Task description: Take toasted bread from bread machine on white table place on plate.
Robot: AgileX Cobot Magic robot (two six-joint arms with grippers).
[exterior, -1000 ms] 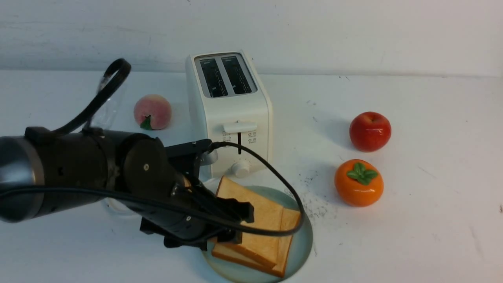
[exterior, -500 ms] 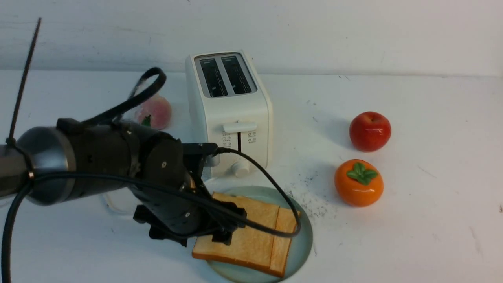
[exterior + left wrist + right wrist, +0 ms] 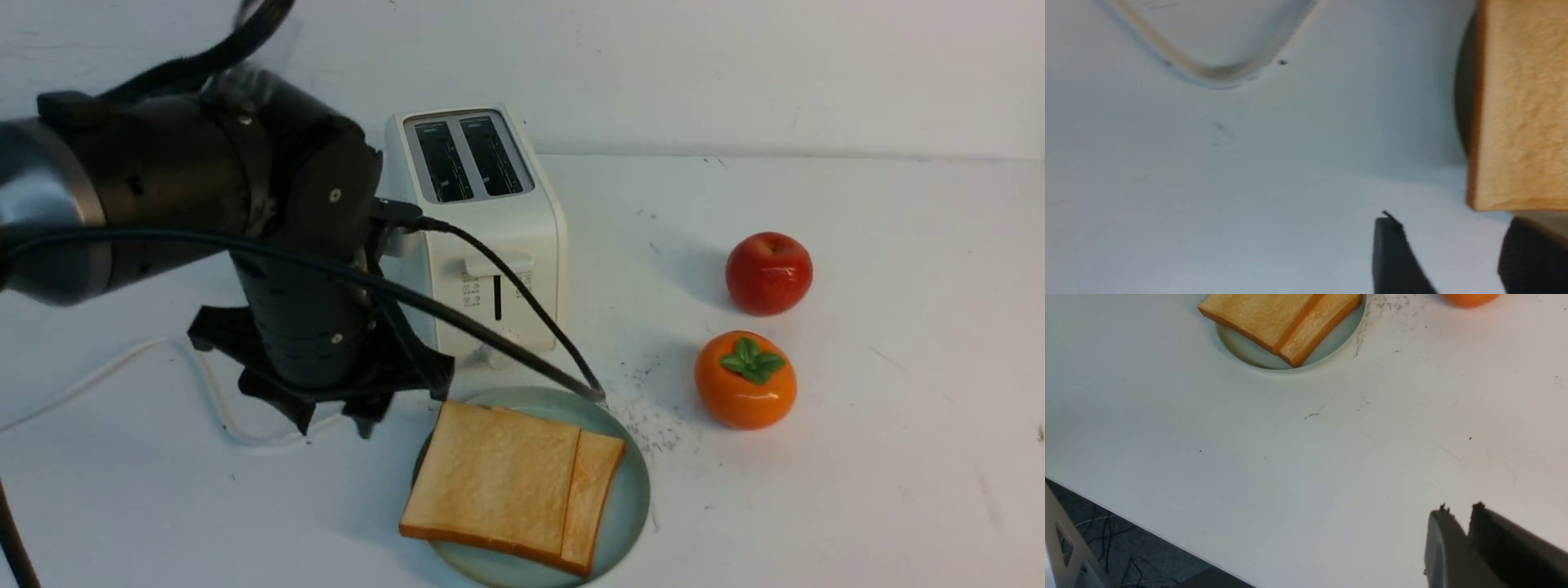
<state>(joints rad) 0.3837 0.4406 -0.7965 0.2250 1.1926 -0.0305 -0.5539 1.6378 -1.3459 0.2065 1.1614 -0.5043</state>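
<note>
White table (image 3: 816, 490) underneath; nearest, the toasted bread (image 3: 498, 482) overlaps on the plate (image 3: 629, 506), probably light, firm, best pinched by its crust edges; beyond, the left gripper (image 3: 339, 425) points down, jaws apart, holding nothing; the right gripper's (image 3: 1461, 510) jaws stand slightly apart, empty; farther, the bread machine (image 3: 498, 237)

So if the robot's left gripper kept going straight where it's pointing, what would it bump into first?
Probably the white table, beside the plate, though depth is unclear.
</note>
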